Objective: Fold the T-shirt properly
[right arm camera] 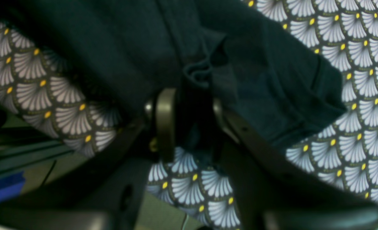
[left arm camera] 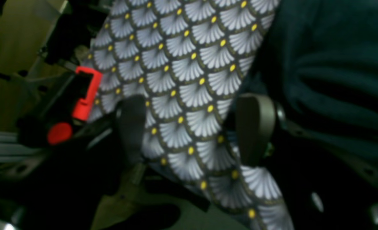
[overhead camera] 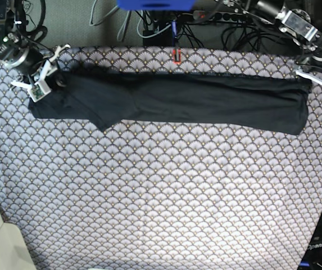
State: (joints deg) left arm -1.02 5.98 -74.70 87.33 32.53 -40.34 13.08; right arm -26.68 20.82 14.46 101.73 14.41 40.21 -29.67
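- The plain black cotton T-shirt [overhead camera: 177, 101] is lying as a long, narrow band across the far part of the fan-patterned grey tablecloth [overhead camera: 161, 191], running from 9 o'clock to 3 o'clock; a sleeve flap is poking down towards 7 o'clock near its left end in the base view.
- The right gripper [right arm camera: 189, 124] is sitting at that end, around 10 o'clock on the table, and its fingers are pinching a bunched ridge of dark cloth, with the sleeve hem spreading out towards 3 o'clock in its wrist view.
- The left gripper [left arm camera: 195, 127] is hanging at the other end, about 2 o'clock; its fingers are standing apart with only patterned tablecloth between them, and the shirt's edge is lying just beside it, apparently not gripped.
- Judging the risk: only one end looks held, so any lift or pull now would probably drag the band askew and wrinkle it.
- The right pincer seems to be biting a crumpled wad rather than a clean edge, so layers could slip out.
- The loose sleeve flap could get trapped inside the next fold.
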